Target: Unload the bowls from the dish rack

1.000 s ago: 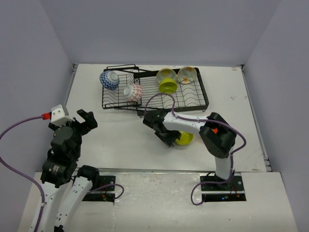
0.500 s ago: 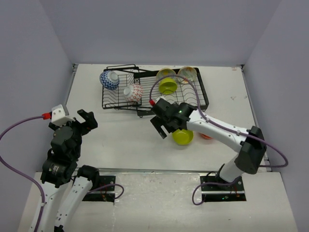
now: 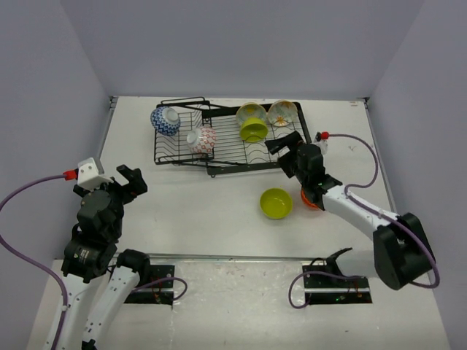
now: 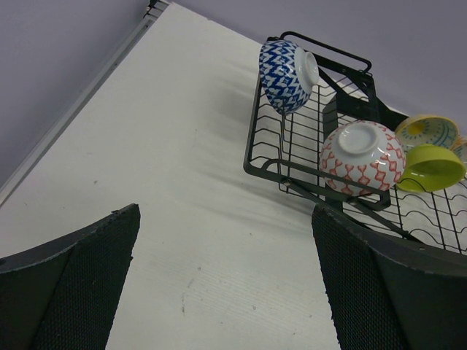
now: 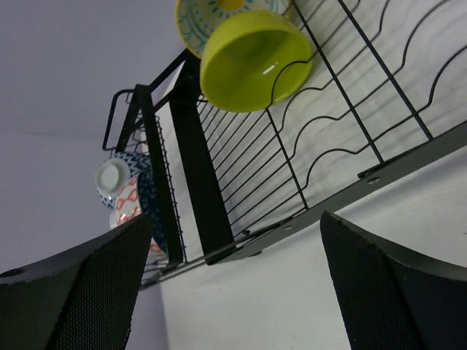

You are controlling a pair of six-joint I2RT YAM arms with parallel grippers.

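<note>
The black wire dish rack (image 3: 290, 157) stands at the back of the table. It holds a blue-patterned bowl (image 3: 166, 120), a red-and-white bowl (image 3: 202, 140), a lime green bowl (image 3: 255, 130), a cream bowl with a yellow centre (image 3: 250, 111) and another cream bowl (image 3: 282, 112). A second lime green bowl (image 3: 276, 203) sits upright on the table in front of the rack. An orange bowl (image 3: 311, 200) beside it is partly hidden under my right arm. My right gripper (image 3: 282, 143) is open and empty at the rack's front right edge. My left gripper (image 3: 131, 179) is open and empty, left of the rack.
The left wrist view shows the rack's left end (image 4: 252, 155) with the blue bowl (image 4: 287, 65) and the red-and-white bowl (image 4: 362, 157). The right wrist view shows the rack's front rail (image 5: 379, 175), the lime bowl (image 5: 252, 62) and the cream bowl (image 5: 211, 16) above it.
My right gripper has let go of the lime green bowl on the table and swung right and back to the rack's front right edge. The left arm has not moved.
</note>
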